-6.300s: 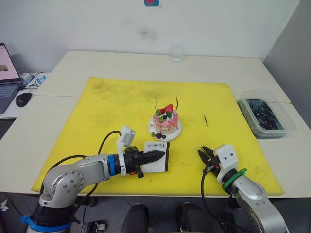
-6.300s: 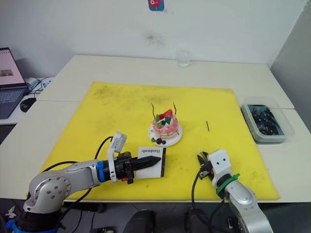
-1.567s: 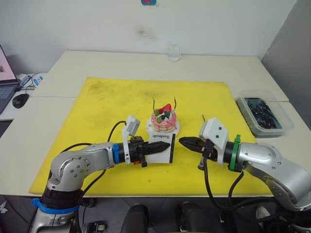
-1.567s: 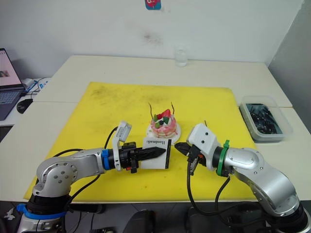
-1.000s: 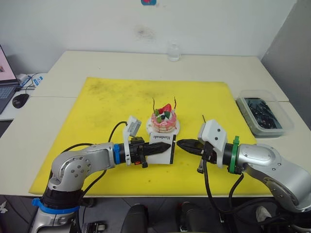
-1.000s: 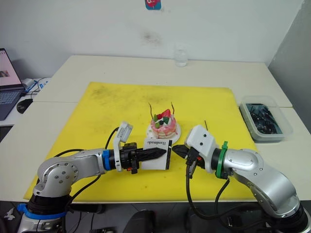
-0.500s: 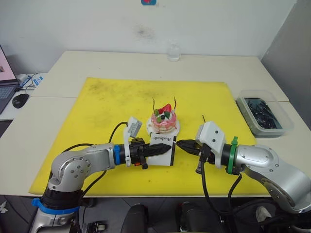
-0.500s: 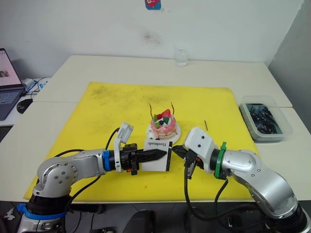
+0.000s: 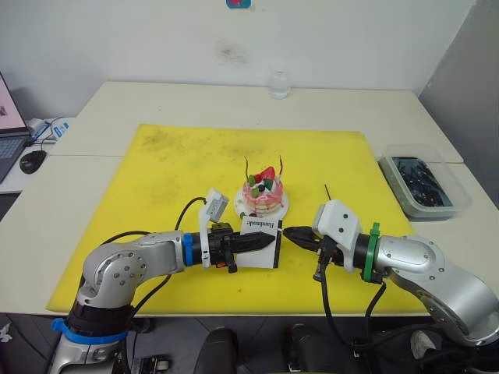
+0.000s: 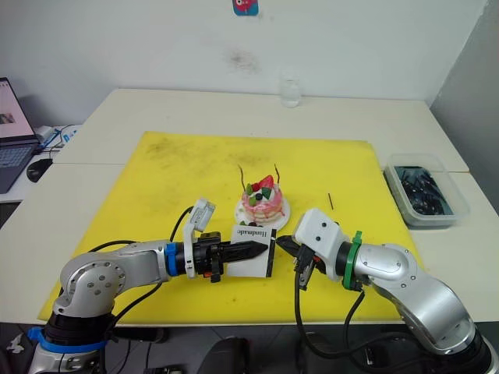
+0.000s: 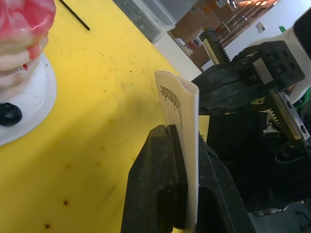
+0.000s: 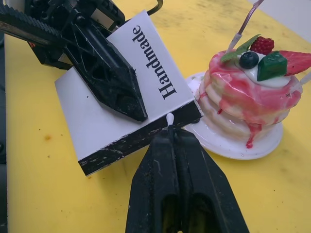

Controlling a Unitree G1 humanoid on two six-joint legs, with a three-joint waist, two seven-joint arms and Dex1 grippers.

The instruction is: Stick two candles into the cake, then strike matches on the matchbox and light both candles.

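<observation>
Pincer left [image 9: 265, 239] grips matchbox [image 9: 261, 242] | pincer right [image 12: 169, 127] pinches match [image 12: 169, 118] against box edge

A yellow mat [image 9: 187, 167]; a clear bin [image 9: 426, 185]; a glass [image 9: 278, 82].

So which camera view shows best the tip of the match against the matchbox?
The right wrist view: the match, pinched in the right claw, meets the black edge of the matchbox. In the left wrist view the matchbox is edge-on in the left claw. In the head views the contact is too small to see.
</observation>
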